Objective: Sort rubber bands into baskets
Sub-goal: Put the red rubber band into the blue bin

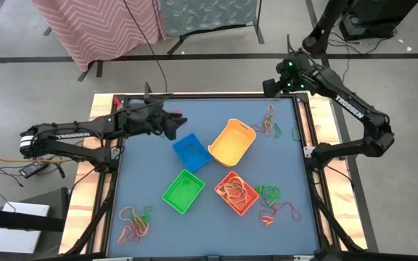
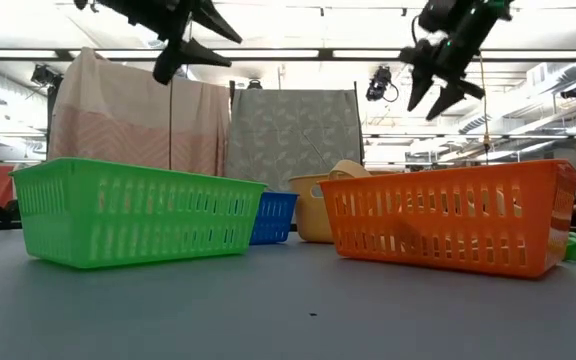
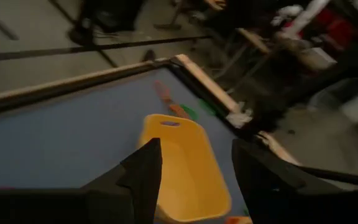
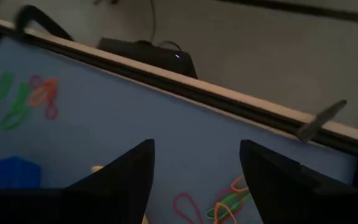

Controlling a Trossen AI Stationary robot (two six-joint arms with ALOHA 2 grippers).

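Four baskets stand mid-table: blue (image 1: 191,151), yellow (image 1: 232,141), green (image 1: 183,191) and orange (image 1: 236,192). The orange one holds several orange bands. Loose rubber bands lie in four places on the mat: far right (image 1: 271,125), near right (image 1: 274,199), near left (image 1: 135,221) and far left. My left gripper (image 1: 175,125) is open and empty, raised above the table just left of the blue basket. Its wrist view looks at the yellow basket (image 3: 182,171). My right gripper (image 1: 276,85) is open and empty, raised over the far right corner. Bands also show in the right wrist view (image 4: 27,96).
The blue mat (image 1: 151,167) is framed by a wooden rim (image 1: 104,181). In the low view the green basket (image 2: 128,215) and the orange basket (image 2: 448,215) stand in front, and both grippers (image 2: 203,40) (image 2: 438,90) hang high above them. Cloth-draped racks stand beyond the far edge.
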